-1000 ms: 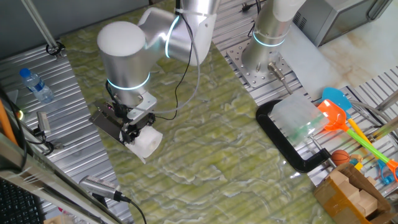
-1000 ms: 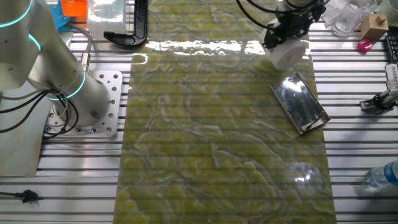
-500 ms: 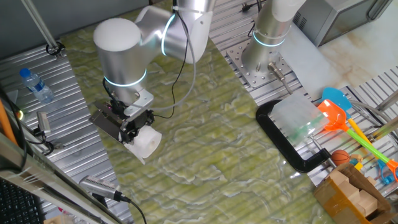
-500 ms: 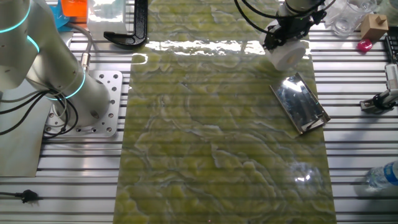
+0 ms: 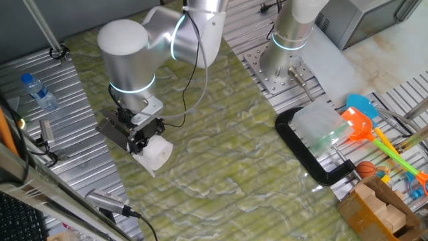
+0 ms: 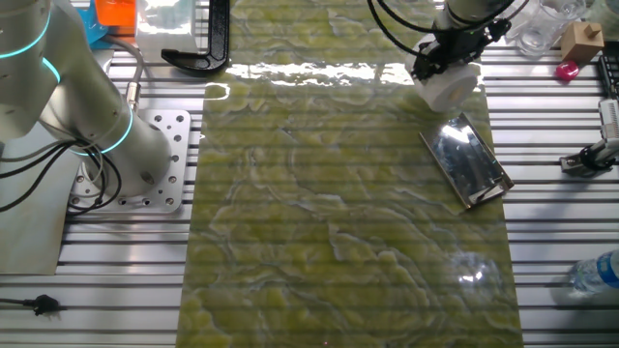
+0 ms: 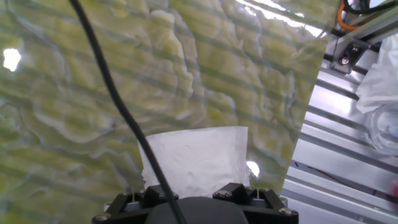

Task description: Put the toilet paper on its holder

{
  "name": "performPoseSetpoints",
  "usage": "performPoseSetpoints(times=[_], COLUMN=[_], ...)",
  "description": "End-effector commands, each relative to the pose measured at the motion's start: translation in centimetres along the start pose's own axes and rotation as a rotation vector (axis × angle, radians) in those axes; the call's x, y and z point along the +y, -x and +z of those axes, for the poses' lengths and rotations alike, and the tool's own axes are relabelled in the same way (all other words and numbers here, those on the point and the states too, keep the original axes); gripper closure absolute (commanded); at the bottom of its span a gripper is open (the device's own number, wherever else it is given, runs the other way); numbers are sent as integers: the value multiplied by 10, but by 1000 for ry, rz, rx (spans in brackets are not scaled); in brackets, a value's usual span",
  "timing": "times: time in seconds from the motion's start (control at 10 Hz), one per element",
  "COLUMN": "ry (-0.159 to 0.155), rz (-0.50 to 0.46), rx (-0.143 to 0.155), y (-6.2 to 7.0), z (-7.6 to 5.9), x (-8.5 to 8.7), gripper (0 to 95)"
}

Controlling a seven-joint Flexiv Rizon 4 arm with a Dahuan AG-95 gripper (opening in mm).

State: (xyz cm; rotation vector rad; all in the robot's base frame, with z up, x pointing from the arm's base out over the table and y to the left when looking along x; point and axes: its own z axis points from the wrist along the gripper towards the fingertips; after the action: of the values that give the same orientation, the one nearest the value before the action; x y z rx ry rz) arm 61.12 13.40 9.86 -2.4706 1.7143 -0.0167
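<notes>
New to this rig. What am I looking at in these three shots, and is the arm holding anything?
It is one silver robot arm at a table covered with a green marbled mat. Two pictures come from fixed cameras on opposite sides of the table. The third comes from a camera on the hand, looking along the jaws.

The gripper is shut on the toilet paper, a white roll; the hand view shows it just past the jaws. Its target, the holder, a shiny dark metal plate, lies on the mat right beside the roll.

Also there: a black C-shaped clamp, a water bottle and bright plastic toys.
</notes>
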Motion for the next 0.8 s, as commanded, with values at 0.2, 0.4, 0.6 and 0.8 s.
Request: performPoseSetpoints(times=[0.2,0.4,0.6,0.8], ry=[3,3,5,12], rz=[0,-2,-4,2], rx=[-1,-1,-4,-2], y=[-3,-6,-8,-10], z=[-1,-2,-1,-2], x=[1,1,-1,-3], gripper=[950,950,950,950])
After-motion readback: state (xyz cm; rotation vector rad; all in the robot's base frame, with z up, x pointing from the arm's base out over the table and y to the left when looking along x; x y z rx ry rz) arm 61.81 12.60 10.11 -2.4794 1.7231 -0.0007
